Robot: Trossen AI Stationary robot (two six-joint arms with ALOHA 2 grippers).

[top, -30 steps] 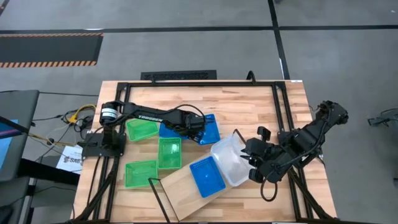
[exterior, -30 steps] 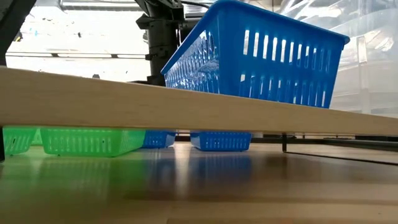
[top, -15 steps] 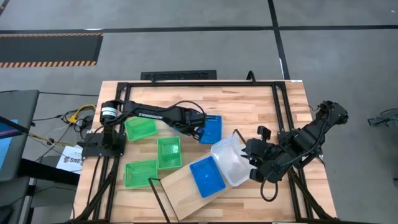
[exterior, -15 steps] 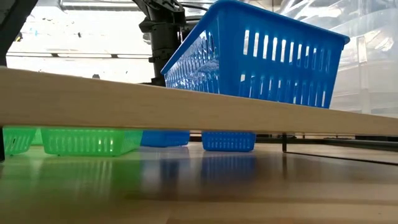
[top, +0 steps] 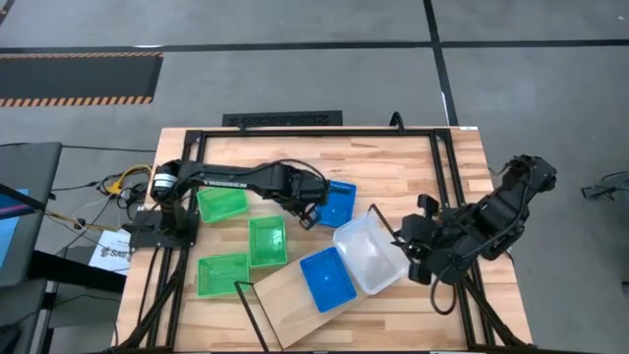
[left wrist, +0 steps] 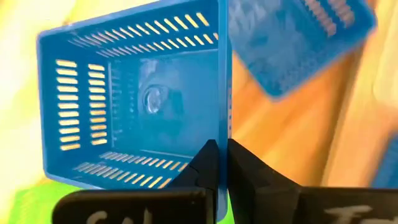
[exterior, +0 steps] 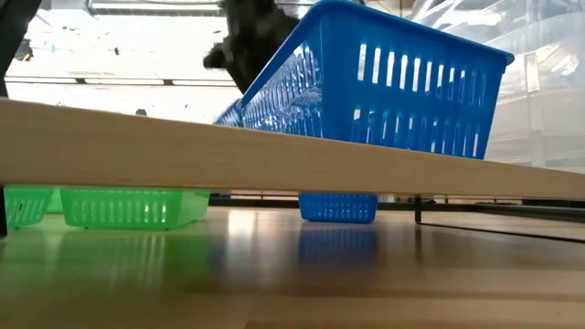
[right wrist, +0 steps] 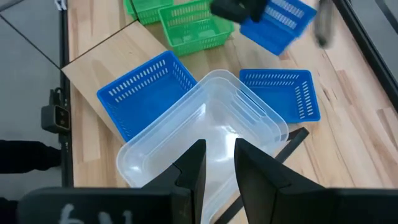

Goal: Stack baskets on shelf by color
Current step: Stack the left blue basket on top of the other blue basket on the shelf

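Barely started: only one blue basket [top: 327, 279] and the clear basket [top: 366, 253] sit on the shelf [top: 280, 300]. Left gripper [left wrist: 222, 163] fingers pinch another blue basket [left wrist: 134, 99] behind the shelf; greens untouched. Right gripper [right wrist: 216, 163] fingers narrowly apart, empty.

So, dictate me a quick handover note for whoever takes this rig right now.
Left gripper: shut on the rim of the lifted blue basket, above mid-table.
Right gripper: open, holding nothing, hovering over the clear basket.
Done: the shelved blue basket sits on the shelf, with the clear basket beside it at the shelf's end.
On the table: the loose blue basket and three green baskets.
Left: probably nest both other blues into the shelved one, then stack the greens on the shelf.
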